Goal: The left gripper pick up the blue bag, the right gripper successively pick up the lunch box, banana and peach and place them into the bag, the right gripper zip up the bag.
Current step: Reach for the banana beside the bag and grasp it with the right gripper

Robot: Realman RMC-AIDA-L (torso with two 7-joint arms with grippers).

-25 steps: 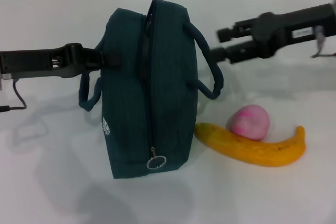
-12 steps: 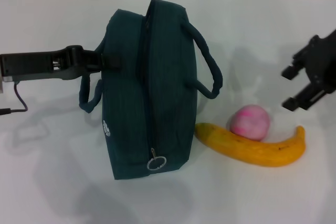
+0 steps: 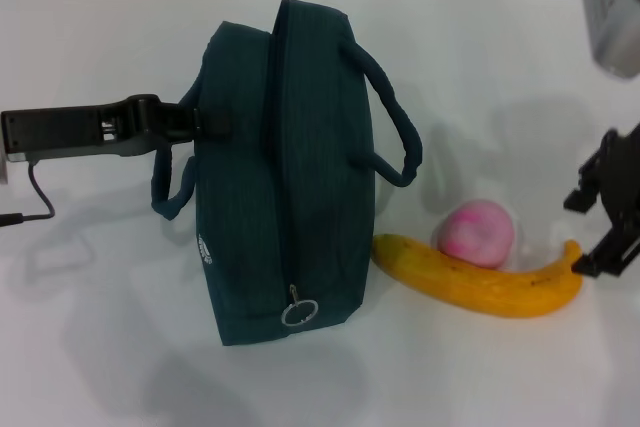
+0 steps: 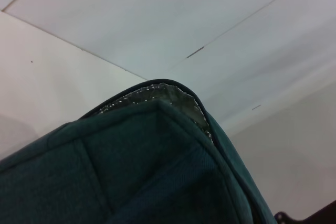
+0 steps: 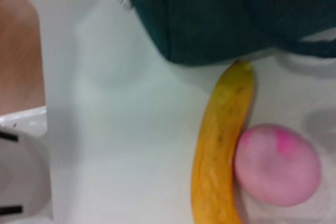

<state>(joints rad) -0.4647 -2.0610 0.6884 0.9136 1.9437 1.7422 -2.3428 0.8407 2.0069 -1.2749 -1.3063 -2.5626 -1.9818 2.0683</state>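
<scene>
The left gripper (image 3: 205, 124) is clamped on the blue bag (image 3: 285, 167), centre table. At four o'clock the banana (image 3: 480, 282) and peach (image 3: 478, 234) wait; the lunch box is unseen, perhaps packed. The right gripper (image 3: 610, 219), fingers apart, hangs by the banana's tip.

White table (image 3: 480, 57) — black cable (image 3: 38, 197)

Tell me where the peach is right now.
In the head view the peach sits on the white table to the right of the blue bag, touching the far side of the banana, with the right gripper just beyond the banana's tip.
</scene>
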